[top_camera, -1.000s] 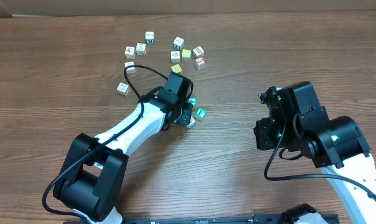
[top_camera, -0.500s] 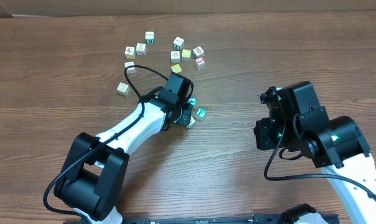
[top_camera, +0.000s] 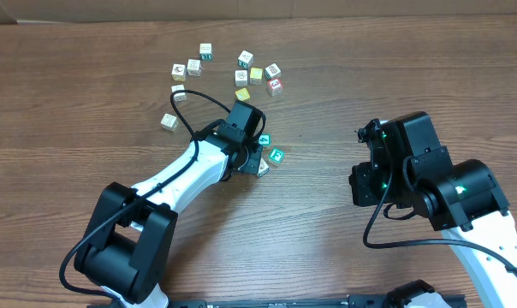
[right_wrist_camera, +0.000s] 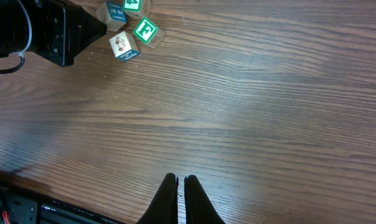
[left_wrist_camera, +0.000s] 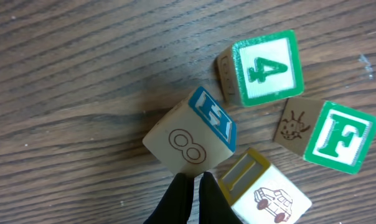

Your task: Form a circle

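The circle's cubes lie bunched in the left wrist view: a green "4" cube (left_wrist_camera: 266, 67), a green "F" cube (left_wrist_camera: 338, 138), a tilted blue-faced cube marked "8" (left_wrist_camera: 189, 134) and a whitish car cube with a yellow side (left_wrist_camera: 266, 193). My left gripper (left_wrist_camera: 194, 178) is shut, its tips touching the "8" cube's near edge, beside the car cube. In the overhead view the cluster (top_camera: 270, 154) peeks out from under the left wrist. My right gripper (right_wrist_camera: 180, 180) is shut with nothing in it, high over bare wood, far right of the cluster (right_wrist_camera: 131, 28).
Several loose white, yellow and red cubes (top_camera: 257, 74) are scattered at the back of the table, with more at the left (top_camera: 179, 72) and a single one (top_camera: 169, 121) nearer. The right arm (top_camera: 413, 167) stands at the right. The left arm's cable (top_camera: 194, 107) loops above the wood.
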`<state>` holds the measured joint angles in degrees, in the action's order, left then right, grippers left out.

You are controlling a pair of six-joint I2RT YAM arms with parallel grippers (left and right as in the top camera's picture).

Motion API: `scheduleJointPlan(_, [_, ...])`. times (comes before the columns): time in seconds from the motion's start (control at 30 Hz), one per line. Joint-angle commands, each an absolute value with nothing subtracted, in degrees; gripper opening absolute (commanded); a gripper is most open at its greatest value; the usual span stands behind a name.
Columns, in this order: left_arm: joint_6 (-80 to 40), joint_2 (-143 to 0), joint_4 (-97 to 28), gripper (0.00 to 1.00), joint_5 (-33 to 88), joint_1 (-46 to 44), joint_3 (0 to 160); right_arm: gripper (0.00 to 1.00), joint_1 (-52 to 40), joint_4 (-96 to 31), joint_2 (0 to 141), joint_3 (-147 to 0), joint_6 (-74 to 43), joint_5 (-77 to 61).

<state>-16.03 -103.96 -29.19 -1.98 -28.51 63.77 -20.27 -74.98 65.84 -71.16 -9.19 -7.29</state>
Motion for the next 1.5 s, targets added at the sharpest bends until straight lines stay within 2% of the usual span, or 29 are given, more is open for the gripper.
scheduleJointPlan(0.0, [-14.72,-105.62,-29.61,0.04,-3.64,-28.51,63.72,0.04,-20.01,-74.67,64.77,-72.51,-8.93,-7.75])
scheduleJointPlan(0.8, [-14.92,-105.21,-43.4,0.04,-0.64,-28.53,76.93,0.04,-20.01,-74.67,64.77,-72.51,-8.91,-7.55])
scheduleJointPlan(1.0, [-22.39,-105.21,-45.54,0.04,-10.28,-28.16,76.12,0.04,-20.01,-74.72,64.77,-72.51,-8.91,-7.55])
scheduleJointPlan(1.47, [-18.0,-105.25,-36.49,0.04,-0.14,-21.5,67.64,0.04,-20.01,-74.7,64.77,-72.51,-8.91,-7.55])
